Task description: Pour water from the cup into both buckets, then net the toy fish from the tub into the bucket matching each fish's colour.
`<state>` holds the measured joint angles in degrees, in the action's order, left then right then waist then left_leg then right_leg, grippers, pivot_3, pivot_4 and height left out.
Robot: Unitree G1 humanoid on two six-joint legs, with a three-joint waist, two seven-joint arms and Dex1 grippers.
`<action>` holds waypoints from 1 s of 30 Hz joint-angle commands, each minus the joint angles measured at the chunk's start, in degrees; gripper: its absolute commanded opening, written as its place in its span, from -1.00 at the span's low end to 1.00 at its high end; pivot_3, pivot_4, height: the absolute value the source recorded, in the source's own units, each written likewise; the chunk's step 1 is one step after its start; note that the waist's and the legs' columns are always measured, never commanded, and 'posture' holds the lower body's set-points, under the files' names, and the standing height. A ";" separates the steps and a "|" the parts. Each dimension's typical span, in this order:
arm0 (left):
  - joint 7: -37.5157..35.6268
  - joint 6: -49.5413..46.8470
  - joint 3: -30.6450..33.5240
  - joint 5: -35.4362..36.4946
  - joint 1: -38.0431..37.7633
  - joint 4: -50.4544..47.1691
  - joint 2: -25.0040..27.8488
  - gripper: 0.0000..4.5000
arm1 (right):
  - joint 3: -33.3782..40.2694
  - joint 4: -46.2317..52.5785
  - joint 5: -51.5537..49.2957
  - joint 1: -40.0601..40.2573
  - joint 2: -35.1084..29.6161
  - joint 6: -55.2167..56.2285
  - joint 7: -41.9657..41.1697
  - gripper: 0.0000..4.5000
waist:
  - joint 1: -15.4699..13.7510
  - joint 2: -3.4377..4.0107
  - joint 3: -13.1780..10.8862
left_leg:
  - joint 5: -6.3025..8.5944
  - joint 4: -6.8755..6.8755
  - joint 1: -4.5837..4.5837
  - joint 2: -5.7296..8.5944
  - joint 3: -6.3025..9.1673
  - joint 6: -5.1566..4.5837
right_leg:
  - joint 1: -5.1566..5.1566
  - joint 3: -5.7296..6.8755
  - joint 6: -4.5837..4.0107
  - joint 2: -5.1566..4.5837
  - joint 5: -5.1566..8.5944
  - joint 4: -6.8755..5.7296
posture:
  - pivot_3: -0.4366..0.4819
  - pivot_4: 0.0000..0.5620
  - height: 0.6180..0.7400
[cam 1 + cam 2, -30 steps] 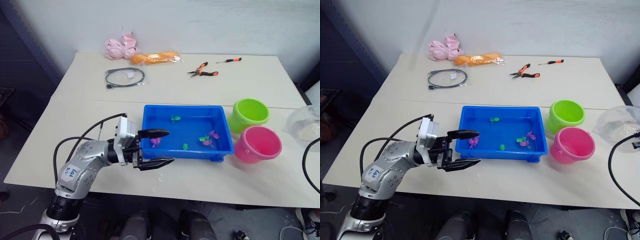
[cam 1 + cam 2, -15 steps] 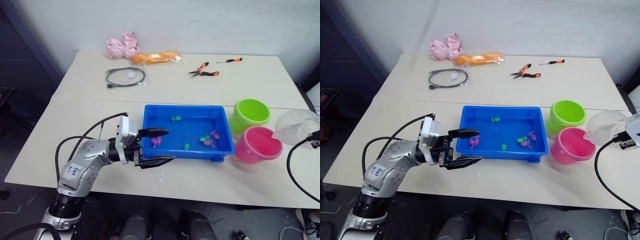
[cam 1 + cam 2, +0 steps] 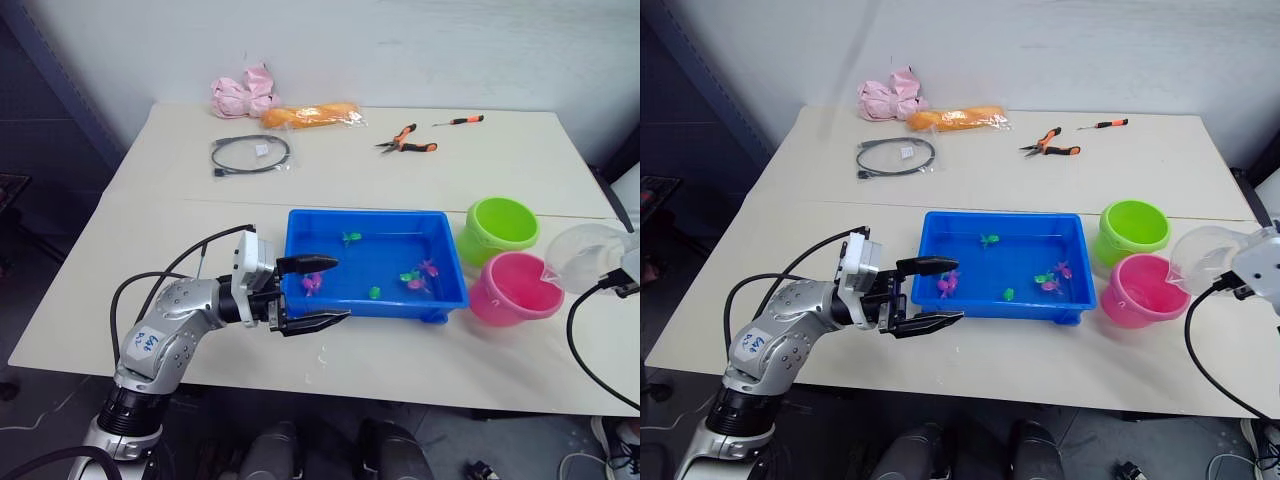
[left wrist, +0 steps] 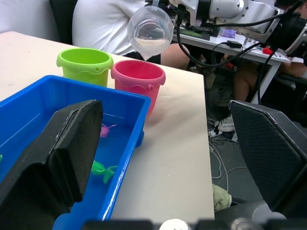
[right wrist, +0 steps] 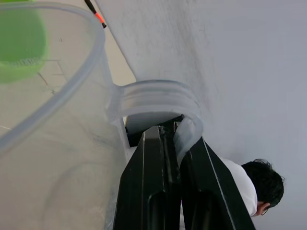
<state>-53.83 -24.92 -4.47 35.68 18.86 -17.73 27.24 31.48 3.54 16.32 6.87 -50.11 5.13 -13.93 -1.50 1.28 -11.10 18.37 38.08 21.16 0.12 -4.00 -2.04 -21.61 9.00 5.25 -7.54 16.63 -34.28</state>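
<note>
The right gripper [image 5: 175, 158] is pinching the clear cup [image 3: 1202, 256] by its handle, tipping it over the pink bucket [image 3: 1143, 289] at the blue tub's [image 3: 1005, 302] three o'clock so water falls inside, while the left gripper [image 3: 928, 293] is waiting, fingers spread and empty, at its nine o'clock.

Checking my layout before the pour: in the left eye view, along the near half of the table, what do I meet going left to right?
Left gripper, fingers open → blue tub → pink bucket → clear cup, tilted toward the pink bucket, held by the right gripper.
</note>
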 commanded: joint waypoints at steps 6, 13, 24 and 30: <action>0.17 1.14 1.31 -0.06 0.11 -2.27 0.56 1.00 | 1.41 0.12 3.84 -1.20 -1.22 4.22 4.23 -0.95 | -0.02 -0.01 -0.01 | -0.02 0.00 0.00 0.00 0.01 0.02 | 0.00 0.00 0.00 0.01 0.00 -0.01 | -0.05 -0.47 1.00; 0.32 1.43 1.31 -0.23 0.10 -2.12 0.44 1.00 | 1.53 0.00 4.98 -0.99 -1.09 6.22 5.14 -0.95 | 0.00 -0.01 -0.01 | -0.03 0.00 0.00 0.00 0.01 0.03 | 0.00 0.00 0.00 0.01 0.00 -0.01 | -0.05 -0.47 1.00; 0.10 1.82 1.32 -0.26 0.57 -1.34 0.62 1.00 | 4.36 3.75 -3.87 -2.22 5.34 -1.29 2.93 -0.95 | 0.00 -0.04 -0.02 | -0.05 0.00 0.00 -0.01 0.03 0.04 | 0.00 0.01 0.00 0.01 0.00 -0.10 | -0.05 -0.47 1.00; 0.08 1.77 2.80 -0.02 0.51 -0.18 1.40 1.00 | 8.75 9.28 -17.34 -5.21 10.25 -20.34 -1.91 -0.95 | -0.01 -0.03 -0.02 | -0.06 0.01 0.01 -0.01 0.05 0.02 | 0.00 0.01 0.00 0.01 0.00 -0.24 | -0.05 -0.47 1.00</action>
<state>-53.61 -24.25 -3.50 35.53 18.89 -17.36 27.97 36.62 9.13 3.35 2.69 -39.79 -10.30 -15.22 -1.51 1.26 -11.12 18.30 38.09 21.17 0.10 -3.95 -2.02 -21.61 9.00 5.25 -7.54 16.63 -34.53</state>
